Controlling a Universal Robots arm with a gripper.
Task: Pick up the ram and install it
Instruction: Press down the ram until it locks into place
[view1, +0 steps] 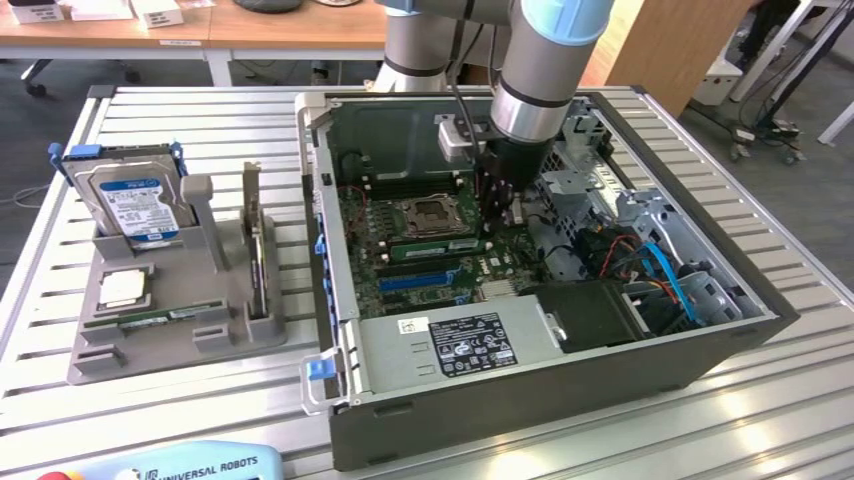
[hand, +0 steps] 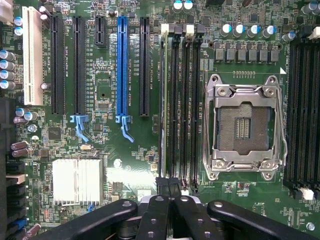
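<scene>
Right at the lens, the gripper (hand: 168, 192) has its black fingers (hand: 161, 220) pressed together, tips down at the foot of the memory slots, and whether they actually touch anything there is hard to say. Just ahead of them the ram (hand: 163, 100) stands on edge in the slot nearest the expansion slots, seen from above as a thin pale line running the length of the slot, with the neighbouring black slots beside it bare. To one side sits the blue expansion slot (hand: 123, 65); to the other, the open processor socket (hand: 244, 127) in its silver frame. Pulling back to the exterior view, the arm (view1: 541, 70) drops straight down into the open computer case (view1: 534, 400), and the gripper (view1: 497, 215) hovers low over the motherboard, just beside the socket (view1: 430, 213). Outside the case, toward the exterior view's left, the grey parts holder (view1: 174, 330) rests on the slatted table (view1: 107, 420) with a silver processor chip (view1: 122, 288) lying flat, and behind it the blue-labelled hard drive (view1: 134, 205) propped upright.
</scene>
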